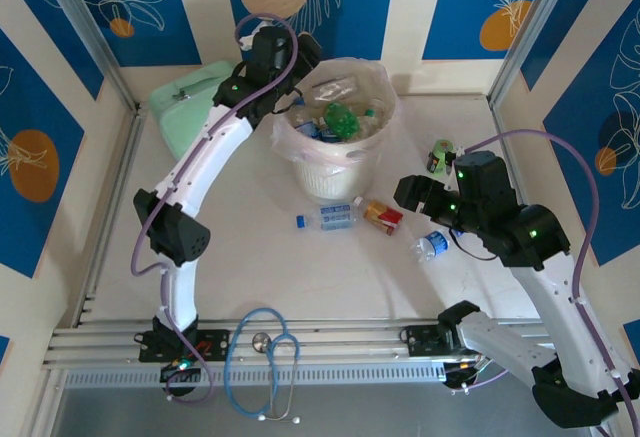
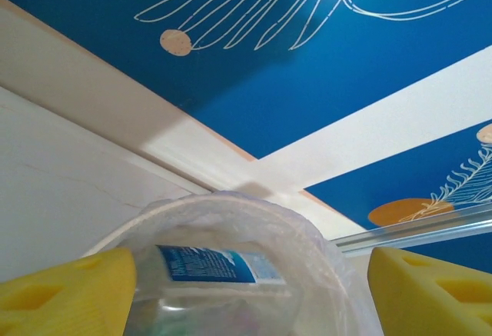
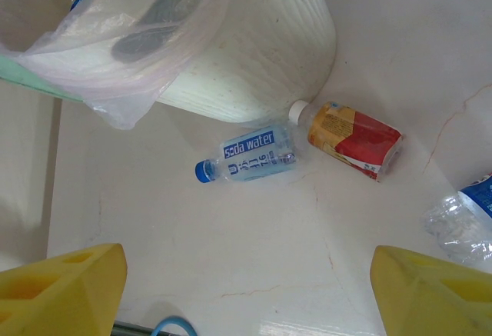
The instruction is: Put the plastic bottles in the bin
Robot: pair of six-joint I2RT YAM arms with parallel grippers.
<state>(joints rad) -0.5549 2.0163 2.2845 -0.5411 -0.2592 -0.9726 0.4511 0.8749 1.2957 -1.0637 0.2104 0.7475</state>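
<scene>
— Where were the bottles (image 1: 328,217)?
— Some lay in the cream bin (image 1: 335,175), a green bottle (image 1: 340,119) among them. Three lay on the worktop (image 1: 300,277) beside it: one blue-labelled, one red-and-yellow, one crushed.
— Your pincers?
— My left pincer (image 2: 246,294) gaped over the bin. My right pincer (image 3: 246,290) gaped above the worktop, empty.

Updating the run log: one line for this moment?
left gripper: open over bin | right gripper: open over table | bottles on table: three

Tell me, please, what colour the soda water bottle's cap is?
Blue cap on the clear plastic soda water bottle; best in the right wrist view.
</scene>
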